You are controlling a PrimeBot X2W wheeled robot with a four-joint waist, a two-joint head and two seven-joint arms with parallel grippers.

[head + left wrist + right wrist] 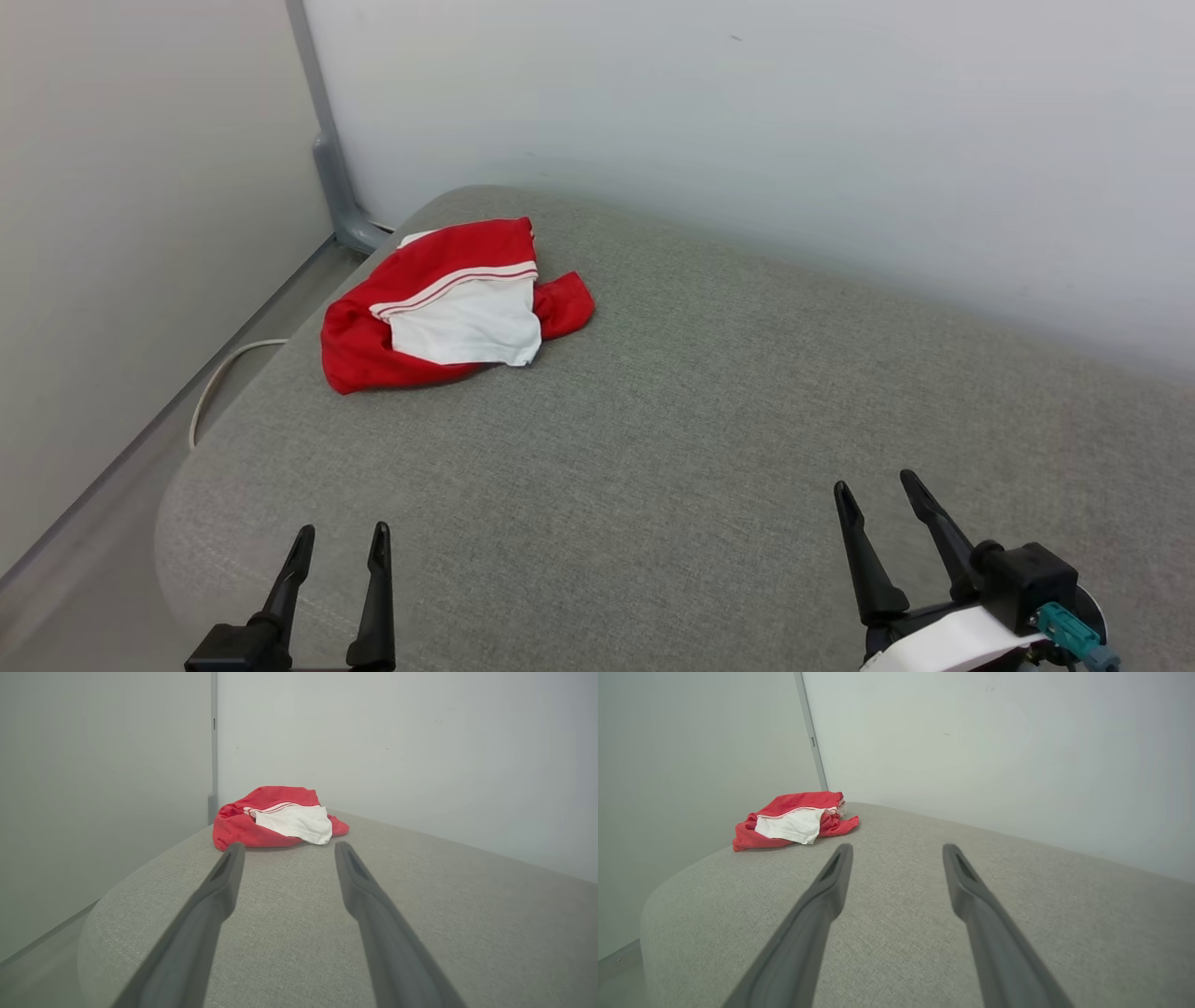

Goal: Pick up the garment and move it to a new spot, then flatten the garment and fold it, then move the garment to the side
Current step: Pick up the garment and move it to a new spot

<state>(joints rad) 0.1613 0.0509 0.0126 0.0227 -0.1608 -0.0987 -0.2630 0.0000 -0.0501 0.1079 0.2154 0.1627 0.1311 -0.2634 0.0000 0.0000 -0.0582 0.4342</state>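
Left hand and right hand, open and empty, stood over the grey cushion; the crumpled garment lay near its far-left corner.

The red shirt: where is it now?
The garment lies at the far left corner of the grey cushion in the head view, near the wall post, beyond the left gripper.

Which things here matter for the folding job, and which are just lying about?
Job: crumpled red jersey garment with white sleeve; open left gripper; open right gripper; grey fabric cushion beneath the garment.
Lying about: thin white cable on the floor; grey corner pipe.
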